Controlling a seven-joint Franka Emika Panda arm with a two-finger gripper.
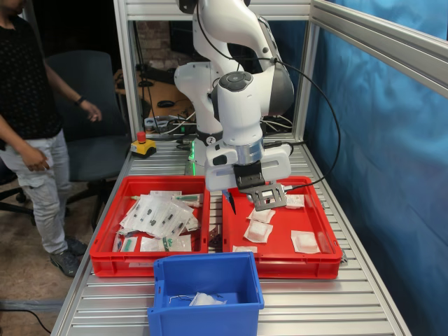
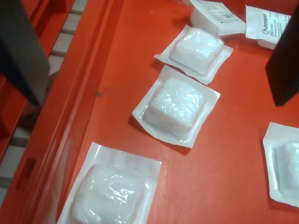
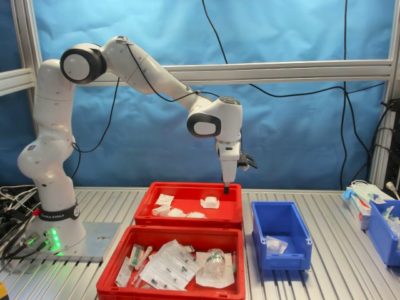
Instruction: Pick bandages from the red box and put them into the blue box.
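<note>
Right now the arm hangs over the red box (image 1: 316, 260), the one holding only bandages (image 2: 176, 105); its twin crate (image 1: 112, 260) of long clear packets sits beside it on the surface (image 1: 336, 304); the fingers (image 2: 21, 51) stand apart with nothing between them, as the wrist view shows one dark tip on each side and bare red floor between; several white square packets lie on that floor, one almost centred under the gripper (image 1: 248, 198); this looks like the reach step, before any grasp; next, I'd judge, the fingers must drop straight onto that middle packet and pinch its puffy centre, since the flat edges offer little to catch; the blue box (image 1: 241, 262) waits nearby, already holding a white packet (image 1: 207, 299).
</note>
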